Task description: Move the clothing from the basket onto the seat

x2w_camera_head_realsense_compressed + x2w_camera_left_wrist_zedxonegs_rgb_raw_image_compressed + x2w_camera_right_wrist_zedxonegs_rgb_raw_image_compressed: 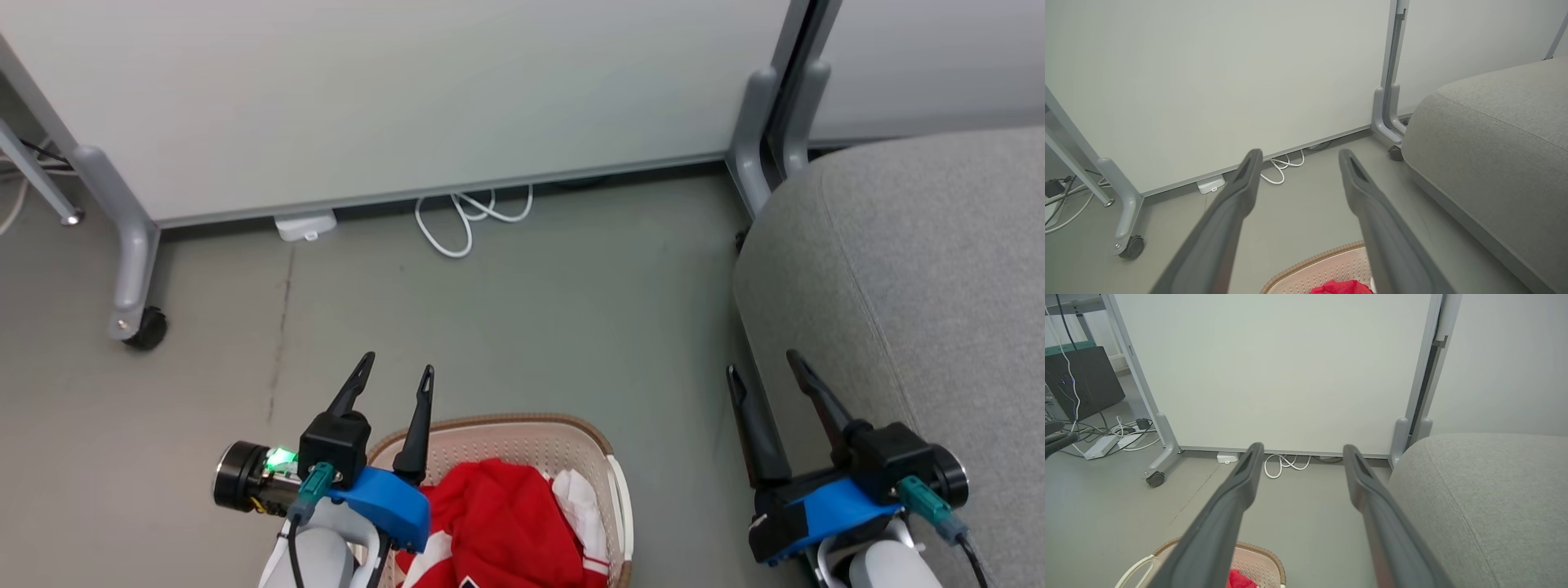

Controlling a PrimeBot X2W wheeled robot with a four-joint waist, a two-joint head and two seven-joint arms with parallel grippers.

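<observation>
The red clothing (pixel 506 523) with white trim lies bunched in the cream basket (pixel 522 433), which stands on the floor at the bottom centre of the head view. My left gripper (pixel 396 371) hovers open over the basket's left rim, holding nothing. My right gripper (pixel 763 367) is open at the left edge of the grey seat (pixel 914 269). In the left wrist view the open left gripper (pixel 1298 155) points over the basket (pixel 1327 265), where a bit of clothing (pixel 1341 288) shows. The right wrist view has the basket (pixel 1261 561) and the seat (pixel 1486 498).
A white partition panel (pixel 392 90) on grey wheeled legs (pixel 135 269) stands ahead. A white cable (pixel 465 216) and a small white box (pixel 306 226) lie at its foot. Bare grey floor (pixel 531 310) separates the basket from the panel. More cables and a dark cabinet (pixel 1081 381) sit far left.
</observation>
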